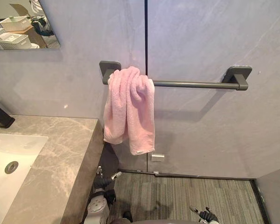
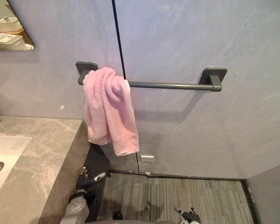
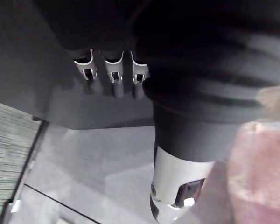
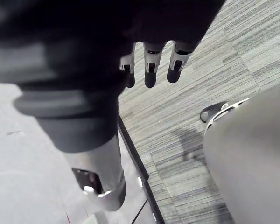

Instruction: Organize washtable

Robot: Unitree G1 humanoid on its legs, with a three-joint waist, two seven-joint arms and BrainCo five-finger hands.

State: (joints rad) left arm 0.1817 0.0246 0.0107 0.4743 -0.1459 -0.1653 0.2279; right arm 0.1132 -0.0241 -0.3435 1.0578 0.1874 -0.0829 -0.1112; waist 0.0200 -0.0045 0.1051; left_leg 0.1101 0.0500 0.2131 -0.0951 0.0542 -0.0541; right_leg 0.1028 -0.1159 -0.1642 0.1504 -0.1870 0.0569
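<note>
The pink towel [image 1: 129,109] hangs bunched over the left end of the grey towel bar [image 1: 191,84], just left of the upper centre of the left eye view. Its folds drop straight down the wall, while the bar's long axis runs across the frame to the right and is bare from the towel onward. The left hand [image 1: 104,181] sits low in the lower left of centre, close beside the side wall of the marble surface [image 1: 60,149], almost directly beneath the towel's hanging edge. The right hand [image 1: 206,215] lies at the bottom right above the striped floor [image 1: 186,196], well apart from the cloth but below the bare stretch of bar. The left hand is therefore the nearer one. Any reach for the towel would probably be an upward lift rather than a sideways one, and spreading the cloth would mean drawing it rightward along the bar. The left wrist view adds that the left hand's fingers [image 3: 114,74] hang loose and hold nothing, with the towel a pink blur at that frame's lower right. The right wrist view shows the right hand's fingers [image 4: 150,70] equally slack and empty over the carpet. The eye views alone show the white sink [image 1: 9,163] set in the surface at lower left.
</note>
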